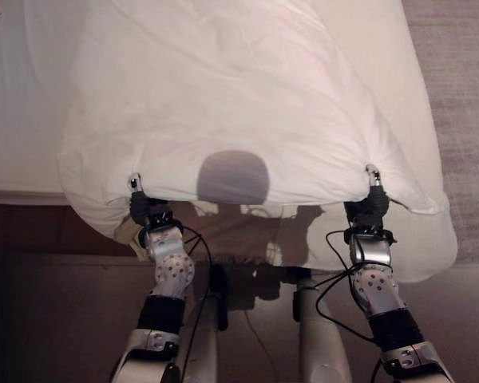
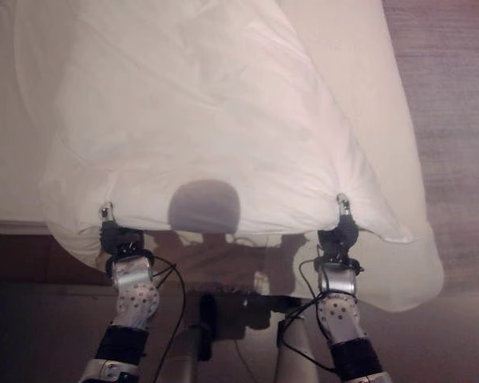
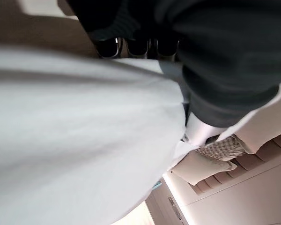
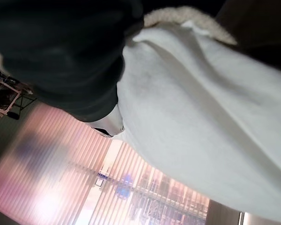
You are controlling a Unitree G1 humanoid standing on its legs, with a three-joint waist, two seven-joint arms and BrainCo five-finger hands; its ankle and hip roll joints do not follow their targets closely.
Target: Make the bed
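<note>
A white duvet (image 1: 239, 104) lies spread over the bed, and its near edge hangs past the bed's foot. My left hand (image 1: 144, 209) grips that edge near its left corner, thumb on top of the cloth and fingers underneath. My right hand (image 1: 371, 203) pinches the same edge near the right corner in the same way. In the left wrist view the duvet (image 3: 75, 140) runs over my fingers (image 3: 131, 47). In the right wrist view the cloth (image 4: 201, 117) is pressed against my thumb (image 4: 107, 124).
The mattress under a white sheet (image 1: 16, 120) shows to the left of the duvet. A brown bed base (image 1: 40, 231) runs along the foot. Grey carpet (image 1: 463, 96) lies to the right of the bed.
</note>
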